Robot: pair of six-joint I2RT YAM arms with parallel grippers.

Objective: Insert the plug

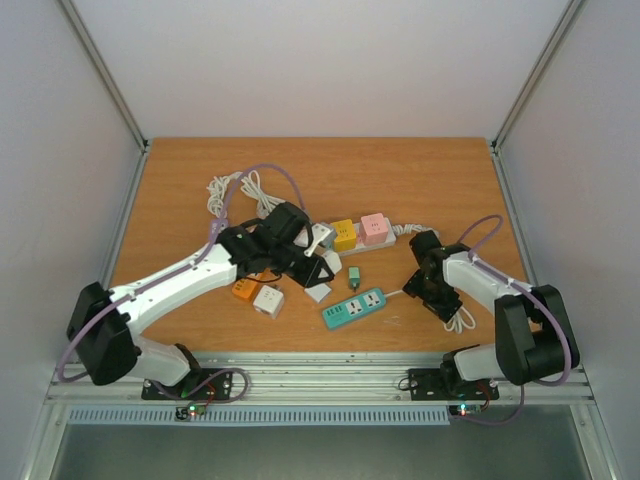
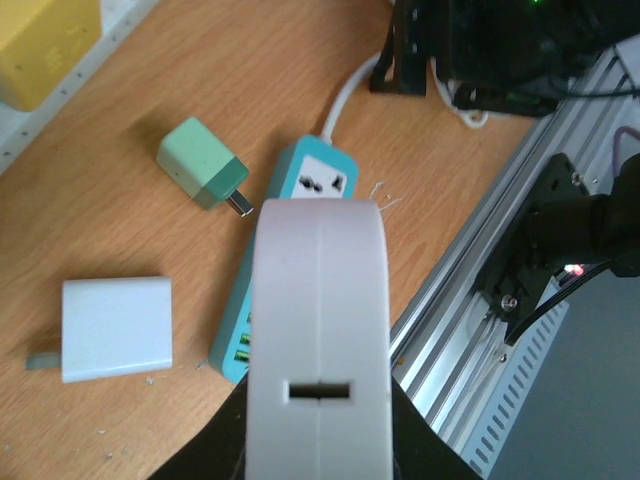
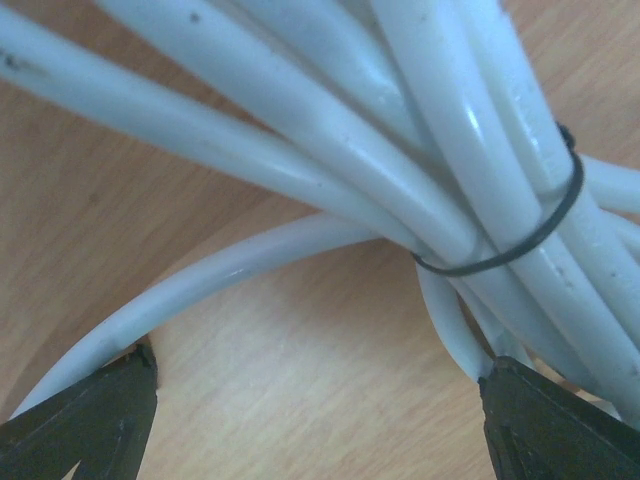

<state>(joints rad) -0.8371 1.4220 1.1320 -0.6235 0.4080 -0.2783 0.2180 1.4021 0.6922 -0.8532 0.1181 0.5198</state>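
Left end effector [image 1: 312, 265] is clamping white plug [image 2: 318, 300] by smooth sides: rigid, light, likely slippery. Right end effector [image 3: 318, 410] is gaping over cable [image 3: 400, 150].

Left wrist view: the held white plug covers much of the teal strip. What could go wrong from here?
1. The white plug hides most of the teal power strip. Only its end socket and USB ports show, so the plug may miss the socket.
2. The right gripper stands open astride the cable bundle, gripping nothing, so a push could slide the strip.
3. The green adapter lies close beside the strip and could get knocked.
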